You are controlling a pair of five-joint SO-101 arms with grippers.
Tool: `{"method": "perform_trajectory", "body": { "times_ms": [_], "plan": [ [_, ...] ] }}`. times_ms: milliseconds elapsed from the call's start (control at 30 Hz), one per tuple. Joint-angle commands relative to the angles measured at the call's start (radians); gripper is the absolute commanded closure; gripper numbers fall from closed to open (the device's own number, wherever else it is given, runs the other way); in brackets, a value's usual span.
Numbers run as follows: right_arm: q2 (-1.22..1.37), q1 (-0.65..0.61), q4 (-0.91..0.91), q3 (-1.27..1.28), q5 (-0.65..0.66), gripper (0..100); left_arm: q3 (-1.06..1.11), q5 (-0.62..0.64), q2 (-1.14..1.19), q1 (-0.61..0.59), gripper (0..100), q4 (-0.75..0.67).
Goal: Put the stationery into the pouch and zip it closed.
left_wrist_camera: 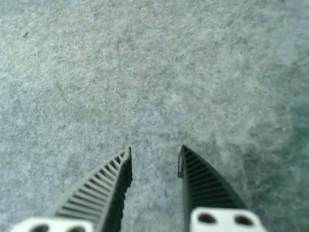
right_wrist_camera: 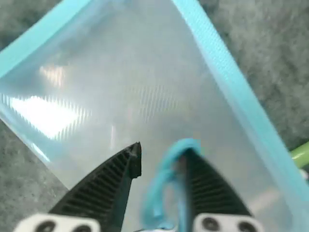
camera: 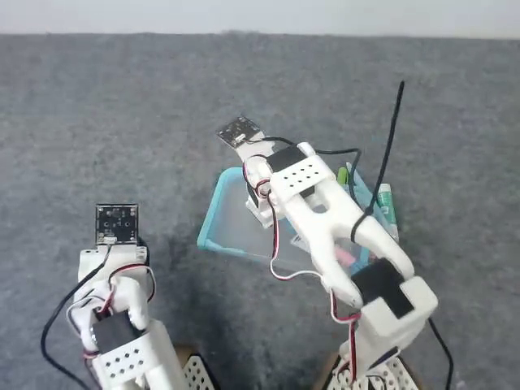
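One pouch [camera: 213, 213], clear with blue trim, lies flat on the carpet [camera: 122, 106]. I hold my right gripper [right_wrist_camera: 162, 149] directly over the pouch, jaws part open, nothing pinched. One blue pull cord [right_wrist_camera: 164, 174] rests against a finger. Along the pouch edge farthest from the left arm I count three stationery pieces: green pen [camera: 343, 175], white-green tube [camera: 387, 207], pink piece [camera: 345, 258]. Can't tell if they're inside; the arm covers them. My guess is the zipping is still to do. Left gripper [left_wrist_camera: 155, 150] is well apart from the pouch, jaws open, empty.

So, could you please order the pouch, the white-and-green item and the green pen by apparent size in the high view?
1. pouch, partly under the right arm.
2. white-and-green item.
3. green pen, a small part showing beside the arm, so its rank is unsure.
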Motion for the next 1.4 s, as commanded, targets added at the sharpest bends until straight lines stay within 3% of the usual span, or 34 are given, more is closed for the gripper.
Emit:
{"method": "perform_trajectory", "body": {
  "times_ms": [0,200,367,533,733,900,1200,1367],
  "plan": [
    [-0.214,-0.002,0.015,0.02,0.098,82.0,-0.007,-0.005,0.002,0.005,85,0.0],
    [-0.602,-0.038,0.01,0.209,0.215,82.9,-0.007,-0.005,0.002,0.005,85,-0.003],
    [-0.76,-0.173,0.005,0.468,0.311,87.1,-0.007,-0.005,0.002,0.011,85,-0.005],
    [-0.733,-0.268,-0.01,0.603,0.407,90.8,-0.007,-0.005,0.002,0.026,85,0.0],
    [-0.535,-0.234,-0.151,0.606,0.41,90.8,-0.007,-0.005,0.002,0.026,85,0.002],
    [-0.278,-0.137,-0.249,0.454,0.252,90.8,-0.007,-0.005,0.002,0.026,85,0.002],
    [0.117,-0.033,-0.245,-0.052,-0.127,91.2,-0.007,-0.005,0.002,0.026,85,0.002],
    [0.222,-0.044,-0.174,-0.282,-0.13,91.2,-0.007,-0.005,0.002,0.026,85,0.002]
  ]
}}
